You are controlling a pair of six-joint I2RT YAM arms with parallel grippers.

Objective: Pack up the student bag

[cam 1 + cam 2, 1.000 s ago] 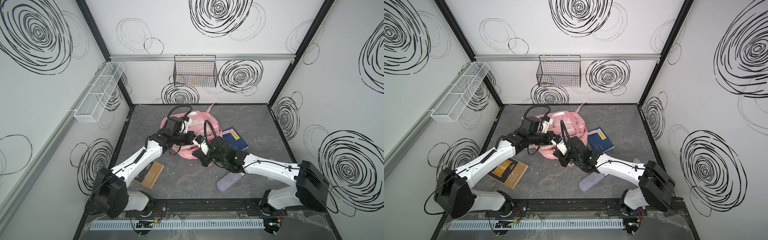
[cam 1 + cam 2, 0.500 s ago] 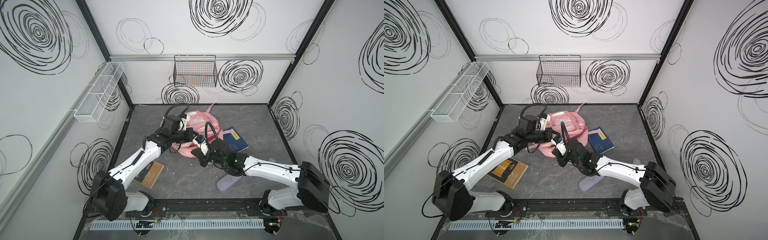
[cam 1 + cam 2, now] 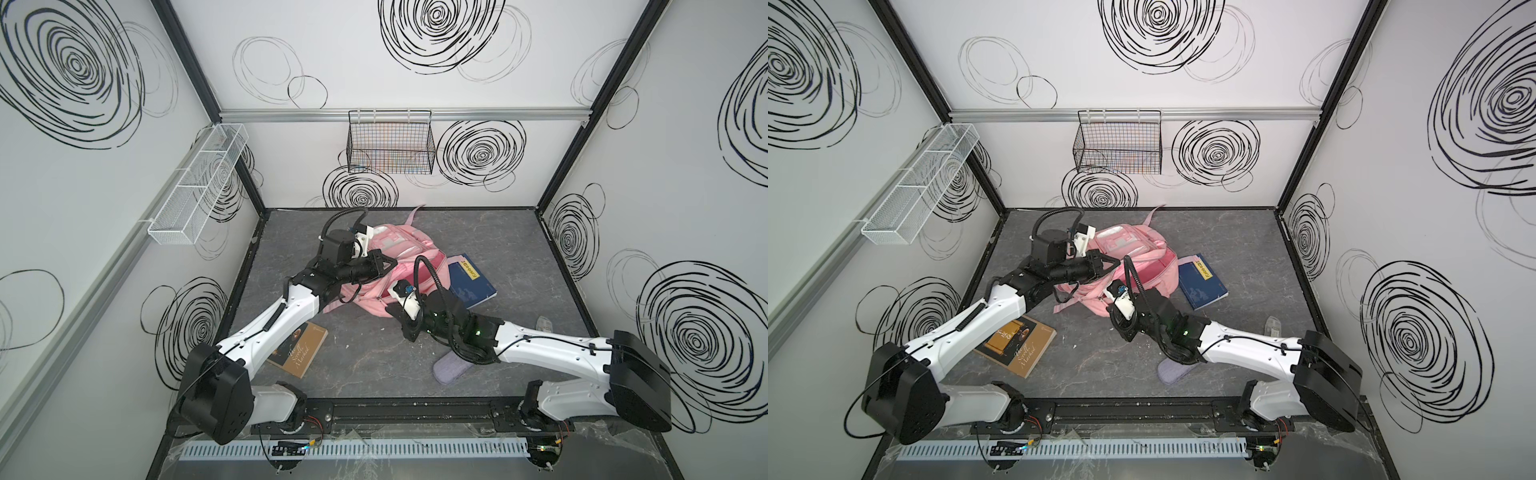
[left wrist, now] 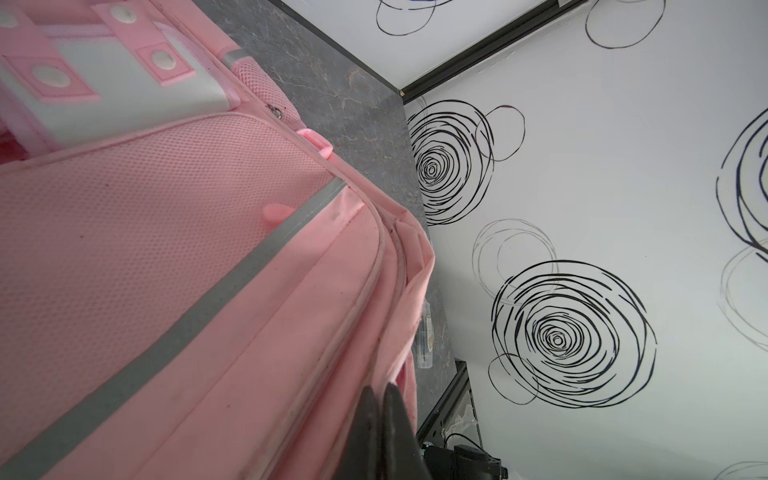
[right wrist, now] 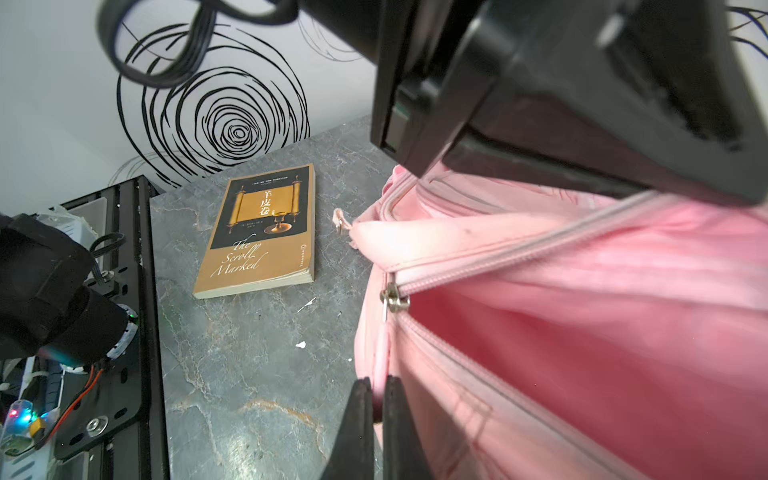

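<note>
White walls scrawled with black spirals enclose the grey marbled counter (image 3: 374, 365). The student bag (image 3: 401, 245) lies mid-counter toward the back edge, main zip open. The left pincer (image 4: 380, 401) pinches the opening's upper rim and the right pincer (image 5: 376, 392) pinches the zip's pull tab. A brown book (image 3: 300, 352) lies near the left edge, and a blue book (image 3: 471, 284) lies just beside the bag.

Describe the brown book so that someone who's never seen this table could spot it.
Find the pink bag on the grey table. Left of it and nearer the front rail, partly under the left arm, lies the brown book. Unlike the blue book right of the bag, its tan cover bears a black panel, a gold scroll and The Scroll Marked.
</note>
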